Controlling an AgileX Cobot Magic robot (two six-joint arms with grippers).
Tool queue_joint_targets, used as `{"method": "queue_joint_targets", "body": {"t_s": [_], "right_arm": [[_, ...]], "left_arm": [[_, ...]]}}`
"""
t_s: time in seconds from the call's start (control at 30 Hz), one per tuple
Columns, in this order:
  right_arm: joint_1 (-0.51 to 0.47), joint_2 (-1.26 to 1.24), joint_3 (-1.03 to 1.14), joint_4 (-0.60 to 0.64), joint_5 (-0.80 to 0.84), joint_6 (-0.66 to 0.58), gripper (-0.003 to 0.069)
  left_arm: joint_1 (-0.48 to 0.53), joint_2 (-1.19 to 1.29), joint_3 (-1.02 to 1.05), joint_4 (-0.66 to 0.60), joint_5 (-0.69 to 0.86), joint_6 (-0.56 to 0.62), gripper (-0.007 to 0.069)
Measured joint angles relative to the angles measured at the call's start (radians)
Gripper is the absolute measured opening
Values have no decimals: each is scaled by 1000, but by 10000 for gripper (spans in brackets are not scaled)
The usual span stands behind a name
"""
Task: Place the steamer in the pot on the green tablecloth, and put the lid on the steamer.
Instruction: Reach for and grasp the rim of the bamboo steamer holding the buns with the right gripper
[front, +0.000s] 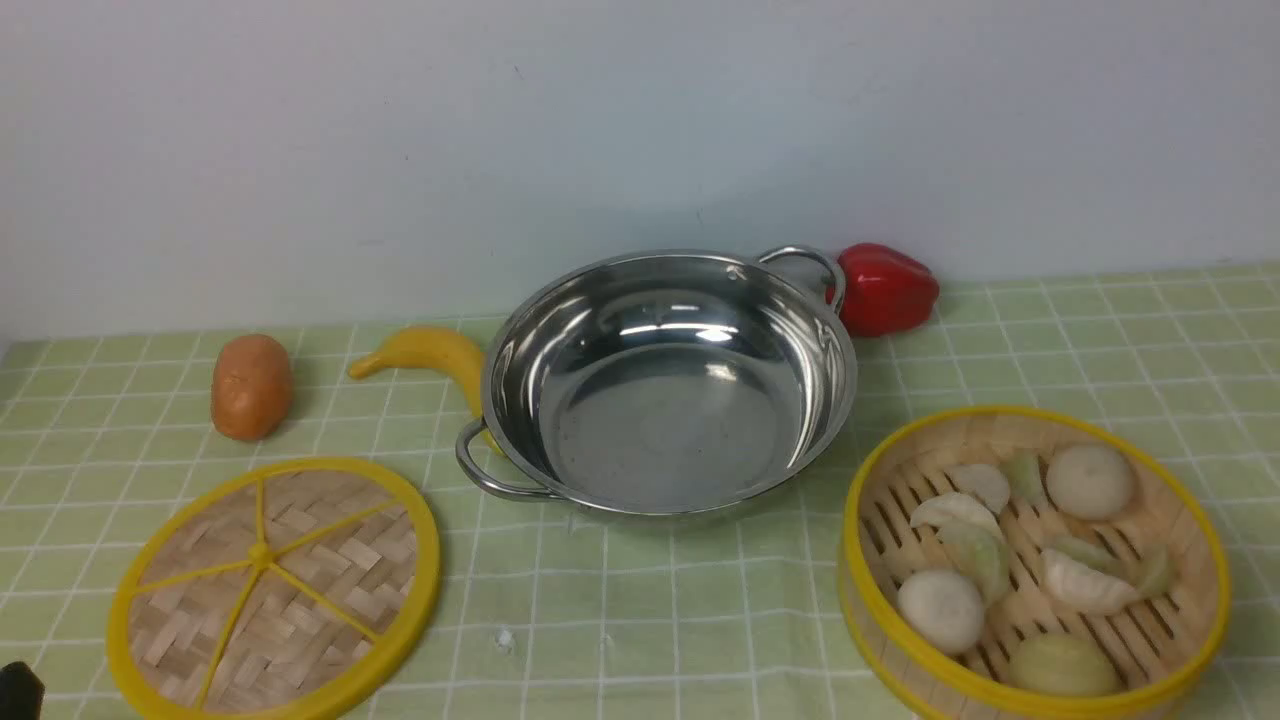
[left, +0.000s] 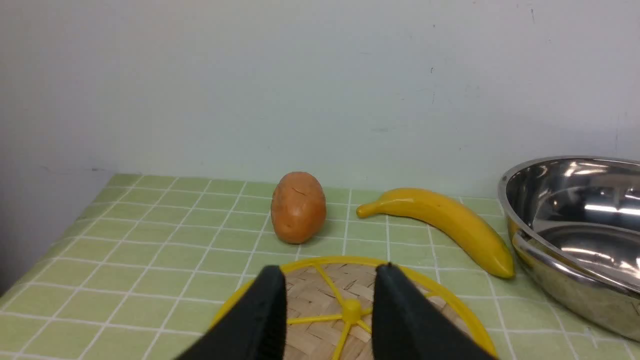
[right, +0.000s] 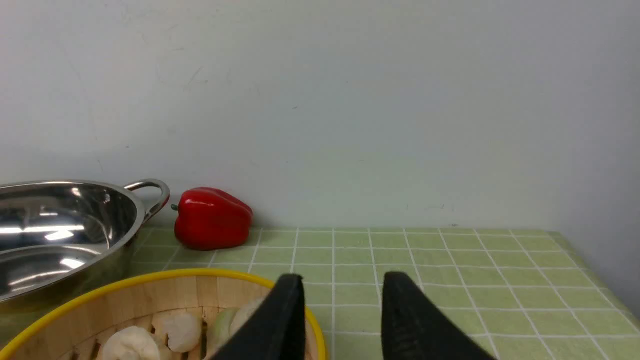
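empty pot mid-frame, steamer lower right, lid lower left
all 3 lie apart on the green tablecloth; left gripper and right gripper both have fingers spread, gripping nothing

A: "What hems in the pot?"

B: "The banana lies against its left rim, and the red bell pepper sits just beside its far handle, close to the wall."

A: "Where is there room to pass?"

B: "Over the bare green tablecloth in front of the pot, between the lid and the steamer. The pot's mouth stands open from above. The potato stands behind the lid, apart from it."
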Motion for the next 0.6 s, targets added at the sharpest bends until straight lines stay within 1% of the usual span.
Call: {"method": "queue_joint_targets", "body": {"t_s": [0.6], "right_arm": [[0,0,0,-9,0,0,243]], "left_arm": [[0,0,0,0,0,0,243]]}}
